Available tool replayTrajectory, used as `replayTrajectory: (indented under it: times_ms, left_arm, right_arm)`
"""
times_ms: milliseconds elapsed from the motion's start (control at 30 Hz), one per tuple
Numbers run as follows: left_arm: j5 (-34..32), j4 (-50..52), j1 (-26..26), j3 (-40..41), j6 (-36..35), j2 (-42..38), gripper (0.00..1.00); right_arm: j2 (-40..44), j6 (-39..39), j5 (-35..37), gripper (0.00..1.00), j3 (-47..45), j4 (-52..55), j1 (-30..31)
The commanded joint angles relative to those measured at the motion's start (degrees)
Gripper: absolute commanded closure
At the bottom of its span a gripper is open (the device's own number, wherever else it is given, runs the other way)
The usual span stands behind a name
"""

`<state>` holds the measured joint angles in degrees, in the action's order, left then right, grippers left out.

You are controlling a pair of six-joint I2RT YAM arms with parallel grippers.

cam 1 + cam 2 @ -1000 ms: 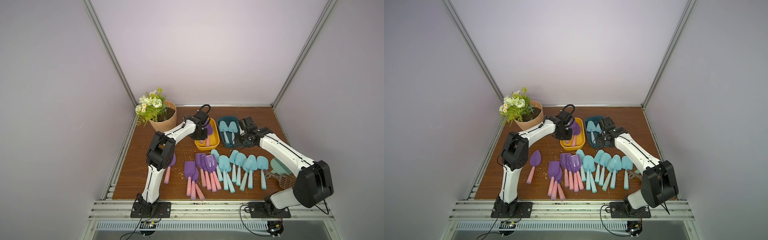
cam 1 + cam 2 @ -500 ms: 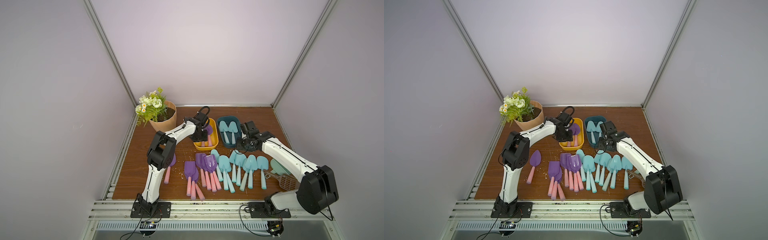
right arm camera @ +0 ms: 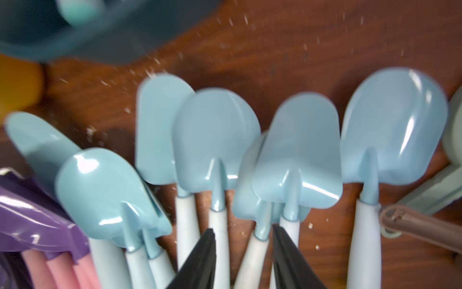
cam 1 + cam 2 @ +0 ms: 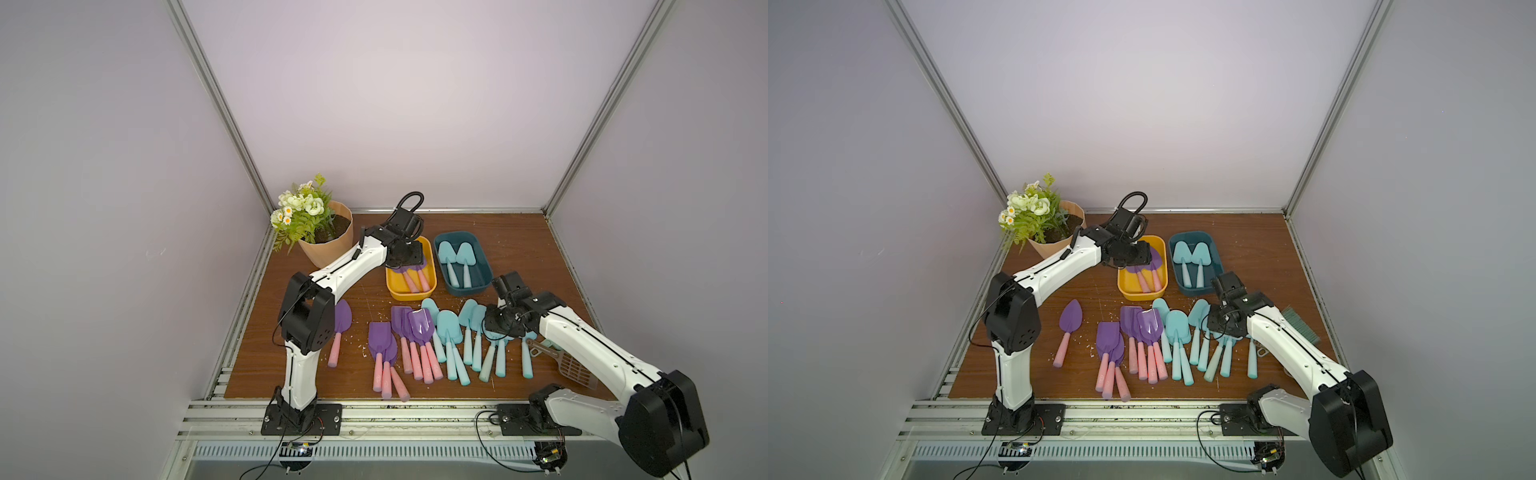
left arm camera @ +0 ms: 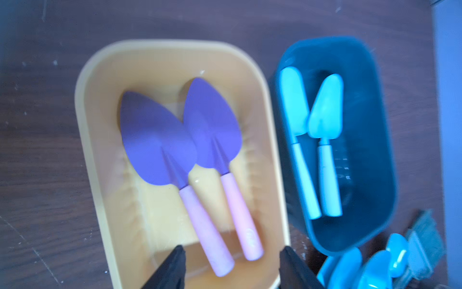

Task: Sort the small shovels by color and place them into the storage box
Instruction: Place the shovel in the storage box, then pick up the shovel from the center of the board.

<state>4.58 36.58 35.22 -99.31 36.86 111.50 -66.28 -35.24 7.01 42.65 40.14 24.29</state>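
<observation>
Over the yellow box (image 5: 85, 130), at about twelve o'clock on the table (image 4: 519, 249), the left gripper (image 5: 230, 252) has just let go. Its jaws stand wide and empty, and two purple shovels (image 5: 155, 145) lie side by side inside. Toward four o'clock the right gripper (image 3: 242, 232) has swung back from the teal box (image 4: 467, 291), jaws parted and clamping nothing, above the aqua shovels (image 3: 215, 130). Two of each colour look stored; many remain.
</observation>
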Motion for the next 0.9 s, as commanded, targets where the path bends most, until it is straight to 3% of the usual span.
replayTrajectory:
  times_ms: [0, 500, 667, 767, 867]
  left_arm:
    - [-2.9, -3.3, 1.7, 4.5, 1.5, -3.4, 0.38]
    - [-2.3, -6.0, 2.0, 10.8, 2.1, -6.5, 0.36]
    - [-2.4, -5.9, 2.0, 11.1, 2.3, -7.1, 0.36]
    - [-2.6, -6.0, 2.0, 11.1, 2.1, -7.4, 0.36]
    - [-2.6, -6.0, 2.0, 11.1, 2.0, -7.5, 0.36]
  right_arm:
    - [2.3, -4.7, -3.5, 0.59, -4.6, 2.9, 0.1]
    - [7.3, -9.8, -6.5, 0.62, -13.0, 2.6, 0.2]
    - [7.4, -12.0, -3.7, 0.65, -12.9, 2.7, 0.6]
    - [6.8, -12.2, -2.5, 0.71, -13.0, 2.2, 0.6]
    - [6.3, -12.4, -1.0, 0.84, -12.1, 3.1, 0.6]
